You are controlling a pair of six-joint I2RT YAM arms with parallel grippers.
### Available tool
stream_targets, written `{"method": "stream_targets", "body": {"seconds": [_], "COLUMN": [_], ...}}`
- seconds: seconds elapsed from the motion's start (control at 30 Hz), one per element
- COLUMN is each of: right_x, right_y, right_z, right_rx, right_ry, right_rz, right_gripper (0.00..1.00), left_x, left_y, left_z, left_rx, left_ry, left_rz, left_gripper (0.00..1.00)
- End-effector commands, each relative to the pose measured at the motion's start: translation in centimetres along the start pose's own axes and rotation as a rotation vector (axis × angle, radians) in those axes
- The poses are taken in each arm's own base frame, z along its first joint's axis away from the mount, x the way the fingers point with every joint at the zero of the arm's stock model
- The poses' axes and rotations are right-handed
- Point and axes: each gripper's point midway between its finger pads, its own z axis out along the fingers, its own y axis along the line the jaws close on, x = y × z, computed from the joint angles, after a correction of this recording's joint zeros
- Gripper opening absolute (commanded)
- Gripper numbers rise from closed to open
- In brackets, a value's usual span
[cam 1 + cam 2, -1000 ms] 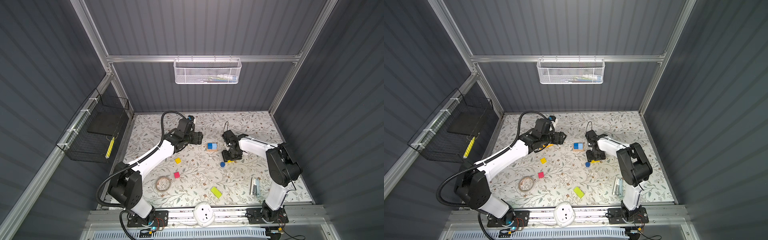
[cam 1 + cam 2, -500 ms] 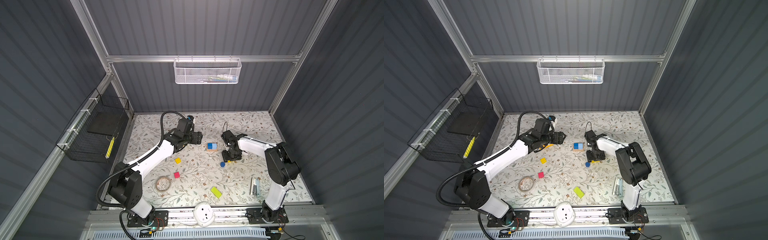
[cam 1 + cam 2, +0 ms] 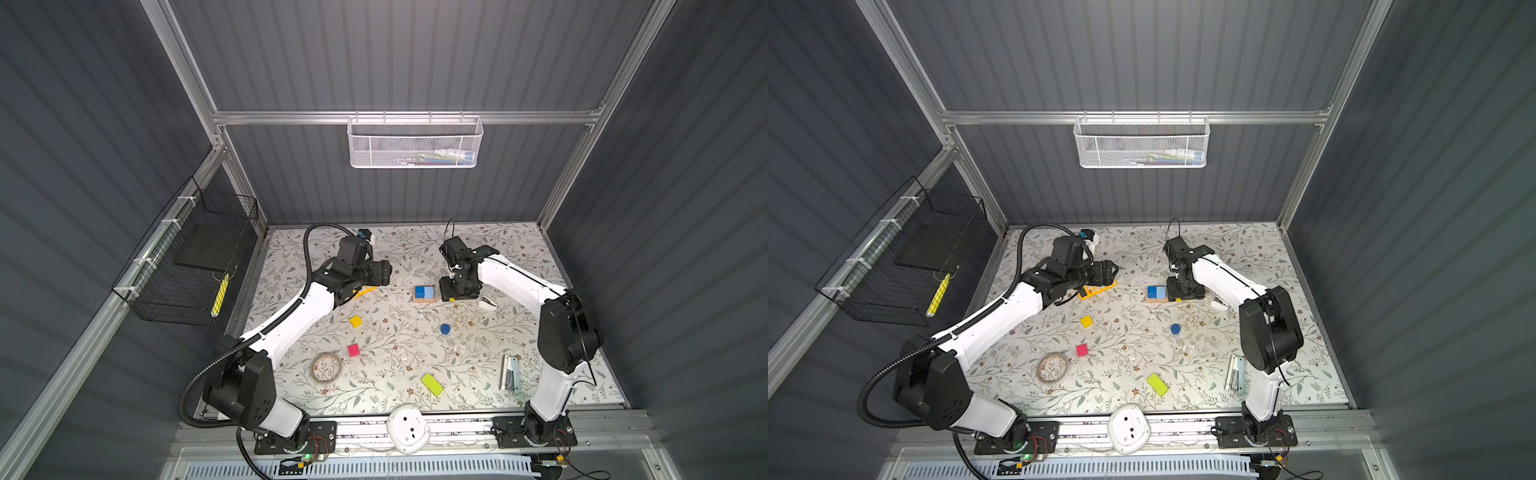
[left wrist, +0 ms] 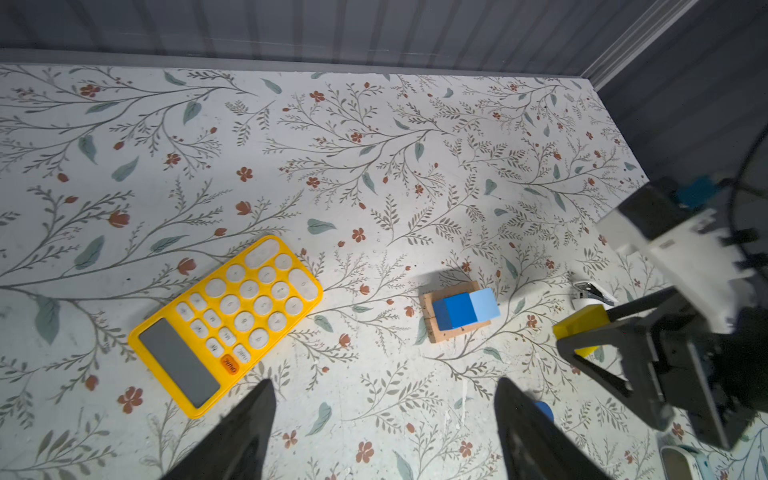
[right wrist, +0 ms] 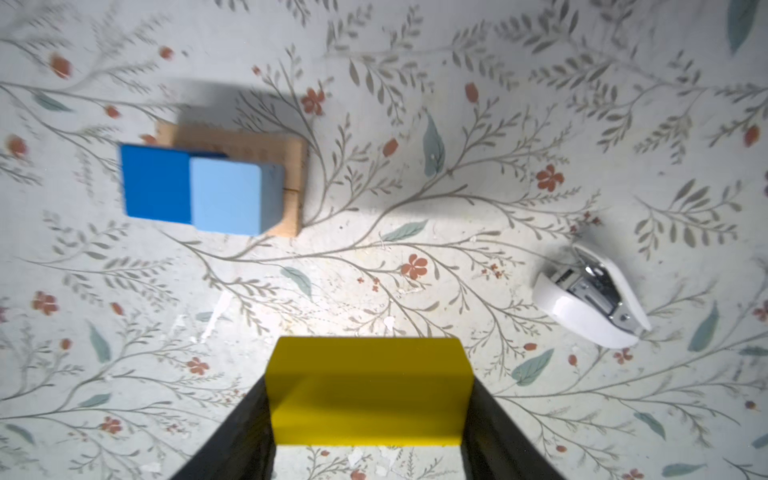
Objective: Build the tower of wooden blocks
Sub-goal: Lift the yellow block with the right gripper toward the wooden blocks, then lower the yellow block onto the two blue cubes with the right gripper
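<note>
Yellow bar [image 5: 365, 368] sits clamped in right gripper [image 5: 369, 401], near light-blue cube [image 5: 232, 199].

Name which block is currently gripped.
The yellow bar, clamped between the fingers of the right gripper. The yellow cube, pink cube, lime bar and blue cylinder lie loose on the table.

The floral-patterned table surface [image 3: 415, 249] bears a yellow plastic calculator with white keys [image 4: 226, 324] toward its back left. Two plain tan wooden bars [image 5: 295, 162] lie side by side near mid-back. A small yellow wooden cube [image 3: 355, 321], pink wooden cube [image 3: 353, 349] and short blue wooden cylinder [image 3: 445, 329] sit around the centre. A clear tape roll [image 3: 327, 354] and lime-green wooden bar [image 3: 432, 384] lie toward the front edge, with possibly a grey metal stapler [image 3: 510, 372] near the right edge.
</note>
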Motion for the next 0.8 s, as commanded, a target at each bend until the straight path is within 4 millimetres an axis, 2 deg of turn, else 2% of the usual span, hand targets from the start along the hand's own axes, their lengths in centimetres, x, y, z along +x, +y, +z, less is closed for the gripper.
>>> {"method": "stream_targets", "body": {"seconds": [0.0, 0.2, 0.6, 0.77], "right_x": [-0.1, -1.9, -3.0, -3.2], "right_y": [1.3, 3.7, 6.0, 6.3], "right_z": [-0.5, -0.1, 1.5, 2.4], "right_rx": [0.003, -0.004, 0.009, 0.036], "right_ry": [0.042, 0.053, 0.066, 0.07], "right_rz": [0.027, 0.043, 0.093, 0.106], "right_gripper": [0.55, 0.54, 0.52, 0.52], "left_x": [0.2, 0.2, 0.6, 0.7], "left_y": [0.9, 2.4, 3.8, 4.0], "left_z": [-0.5, -0.9, -0.9, -0.8], "left_rx": [0.017, 0.015, 0.02, 0.021], "left_ry": [0.01, 0.011, 0.022, 0.027], "left_rz": [-0.032, -0.062, -0.082, -0.084], "left_gripper": [0.83, 0.83, 0.83, 0.83]}}
